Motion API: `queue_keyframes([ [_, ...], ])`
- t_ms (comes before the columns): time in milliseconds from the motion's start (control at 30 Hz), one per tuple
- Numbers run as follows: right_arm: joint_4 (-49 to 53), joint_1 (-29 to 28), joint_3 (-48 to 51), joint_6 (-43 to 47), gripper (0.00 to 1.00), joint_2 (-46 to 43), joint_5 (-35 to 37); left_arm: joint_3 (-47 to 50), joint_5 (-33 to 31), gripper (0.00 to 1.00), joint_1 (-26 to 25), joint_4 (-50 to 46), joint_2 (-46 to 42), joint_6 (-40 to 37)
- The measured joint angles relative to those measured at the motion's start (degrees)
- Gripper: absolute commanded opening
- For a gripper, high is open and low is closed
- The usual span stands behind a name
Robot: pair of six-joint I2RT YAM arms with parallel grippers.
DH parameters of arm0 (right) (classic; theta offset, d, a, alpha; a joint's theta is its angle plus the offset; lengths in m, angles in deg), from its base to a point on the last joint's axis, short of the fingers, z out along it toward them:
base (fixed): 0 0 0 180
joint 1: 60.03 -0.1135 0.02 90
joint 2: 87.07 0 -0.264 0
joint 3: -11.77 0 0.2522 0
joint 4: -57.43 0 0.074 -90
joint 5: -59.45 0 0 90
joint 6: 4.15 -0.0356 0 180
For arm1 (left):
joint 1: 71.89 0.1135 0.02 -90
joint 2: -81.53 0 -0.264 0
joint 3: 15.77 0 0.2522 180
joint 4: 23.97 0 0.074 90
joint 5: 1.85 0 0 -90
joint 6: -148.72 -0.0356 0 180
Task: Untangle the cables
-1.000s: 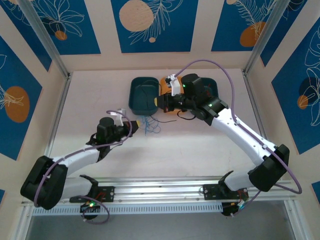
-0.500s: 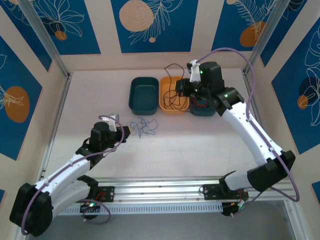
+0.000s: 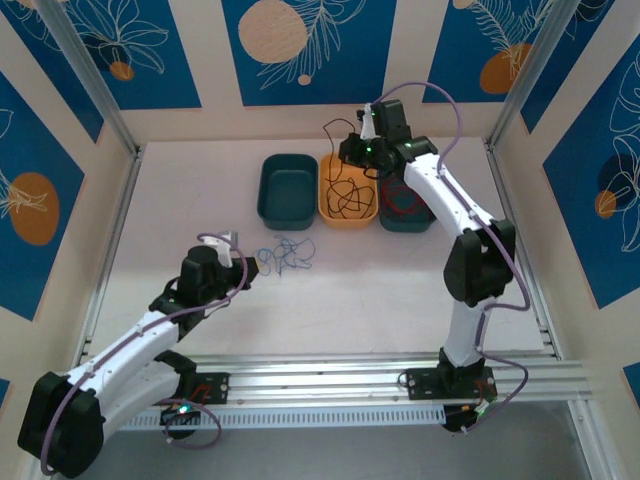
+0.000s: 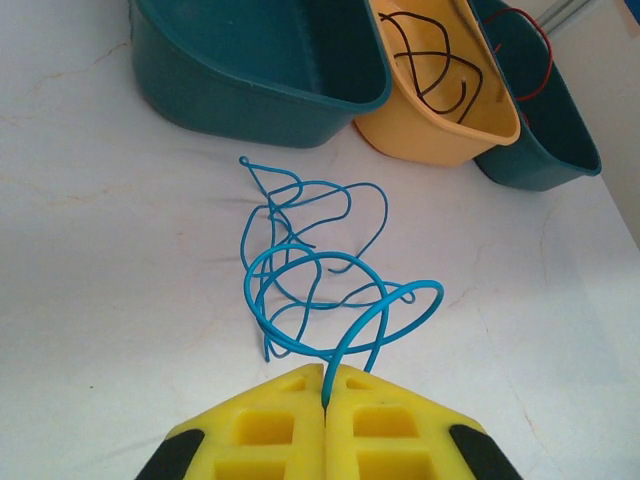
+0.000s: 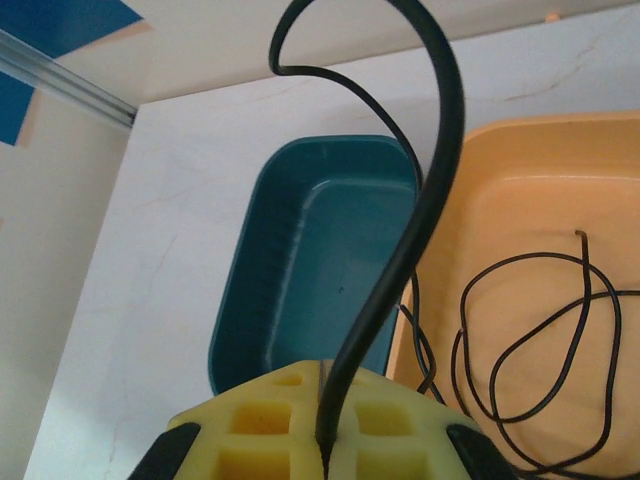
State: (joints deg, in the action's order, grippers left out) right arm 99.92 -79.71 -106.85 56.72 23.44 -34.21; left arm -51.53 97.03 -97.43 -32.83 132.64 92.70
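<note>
My left pincer (image 4: pixel 325 385) is closed. Its yellow pads meet along the seam, and one end of the blue cable (image 4: pixel 312 258) is pinched between them. The rest of that cable lies in loose, overlapping loops on the counter (image 3: pixel 380 290), just ahead of the pincer and on the near side of the bins, touching none of them.

My right pincer (image 5: pixel 322 385) is also clamped tight, on the black cable (image 5: pixel 430 200). It hangs over the far end of the yellow bin (image 3: pixel 348 222). From the pads the cable rises in a tall arch. Its remaining loops droop into the yellow bin and rest on the bin's floor.

Left of the yellow bin and touching it sits a teal bin (image 3: pixel 288 190) with nothing in it. On the right sits a second teal bin (image 3: pixel 405 224), which holds the coiled red cable (image 3: pixel 402 200).
</note>
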Motion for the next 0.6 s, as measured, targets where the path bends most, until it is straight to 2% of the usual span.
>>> queue_keyframes([
  [267, -0.3, 2.0, -1.4, -2.2, 0.00, 4.5, -1.2, 0.0, 0.0, 0.00, 0.0, 0.0, 0.0, 0.0],
  [600, 0.3, 3.6, 3.8, -6.4, 0.00, 4.6, -1.7, 0.0, 0.0, 0.00, 0.0, 0.0, 0.1, 0.0],
])
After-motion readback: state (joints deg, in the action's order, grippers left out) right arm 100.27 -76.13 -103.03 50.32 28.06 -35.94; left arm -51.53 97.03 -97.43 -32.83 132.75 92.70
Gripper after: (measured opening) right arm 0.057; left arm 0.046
